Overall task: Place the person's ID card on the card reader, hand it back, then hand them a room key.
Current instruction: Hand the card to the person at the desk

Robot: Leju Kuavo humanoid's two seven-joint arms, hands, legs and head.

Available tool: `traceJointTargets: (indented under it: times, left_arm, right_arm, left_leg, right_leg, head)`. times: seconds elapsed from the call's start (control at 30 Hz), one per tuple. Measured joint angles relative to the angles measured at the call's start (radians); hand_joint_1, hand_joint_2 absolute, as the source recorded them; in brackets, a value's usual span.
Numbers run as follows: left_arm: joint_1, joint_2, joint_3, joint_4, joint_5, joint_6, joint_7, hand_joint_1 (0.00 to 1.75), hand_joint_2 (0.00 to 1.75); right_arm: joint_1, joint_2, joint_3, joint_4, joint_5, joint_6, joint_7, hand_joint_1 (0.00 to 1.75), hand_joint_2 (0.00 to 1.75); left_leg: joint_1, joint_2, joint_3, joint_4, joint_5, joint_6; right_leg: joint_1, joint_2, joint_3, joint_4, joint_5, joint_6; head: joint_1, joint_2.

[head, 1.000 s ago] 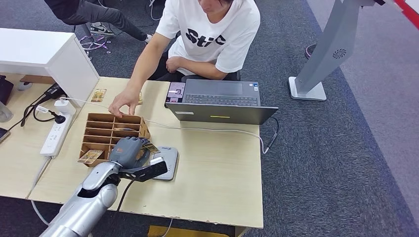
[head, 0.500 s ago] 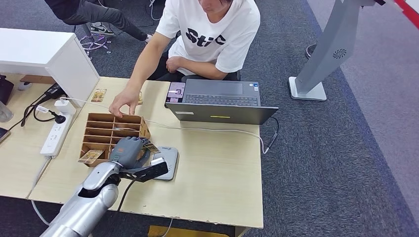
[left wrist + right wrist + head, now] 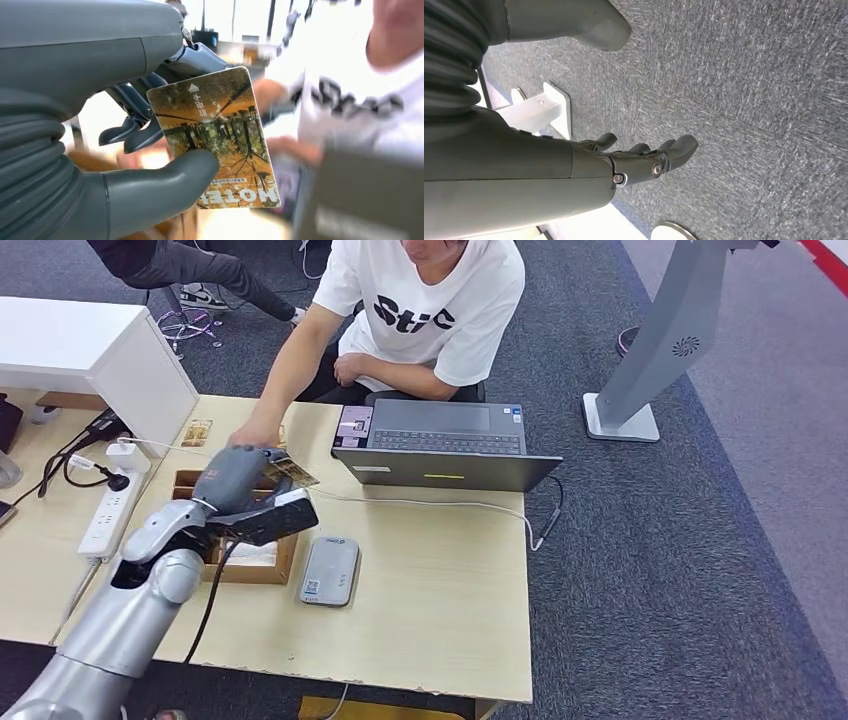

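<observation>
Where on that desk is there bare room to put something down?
The pale wooden desk is bare between the grey card reader, the open grey laptop and its right edge. It is crowded around the brown wooden divided tray, where the left hand holds a card.

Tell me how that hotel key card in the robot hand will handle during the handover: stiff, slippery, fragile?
The key card looks flat and unbent though the left robot hand pinches it near one edge, so it is probably stiff. Its printed face looks smooth, so it may slip from the thumb. Thin and small, it is likely light and not fragile.
</observation>
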Motion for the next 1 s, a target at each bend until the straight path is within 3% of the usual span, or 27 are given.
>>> traceJointTargets:
  times: [0.3, 1.0]
  left_arm:
    - [-0.015, 0.048, 0.001, -0.139, 0.001, -0.003, 0.007, 1.75, 1.75]
    - [-0.020, 0.054, 0.001, -0.167, 0.013, -0.017, 0.006, 1.75, 1.75]
  right_arm:
    - [-0.001, 0.000, -0.006, 0.000, -0.012, -0.001, -0.007, 0.00, 1.75]
    - [-0.002, 0.000, -0.008, 0.000, -0.012, -0.002, -0.009, 0.00, 1.75]
  left_leg:
    - [0.000, 0.000, 0.000, 0.000, 0.000, 0.000]
    - [0.000, 0.000, 0.000, 0.000, 0.000, 0.000]
  right_leg:
    - [0.000, 0.000, -0.001, 0.000, -0.001, 0.000]
    - [0.000, 0.000, -0.001, 0.000, -0.001, 0.000]
  head:
    - [0.000, 0.000]
    - [0.000, 0.000]
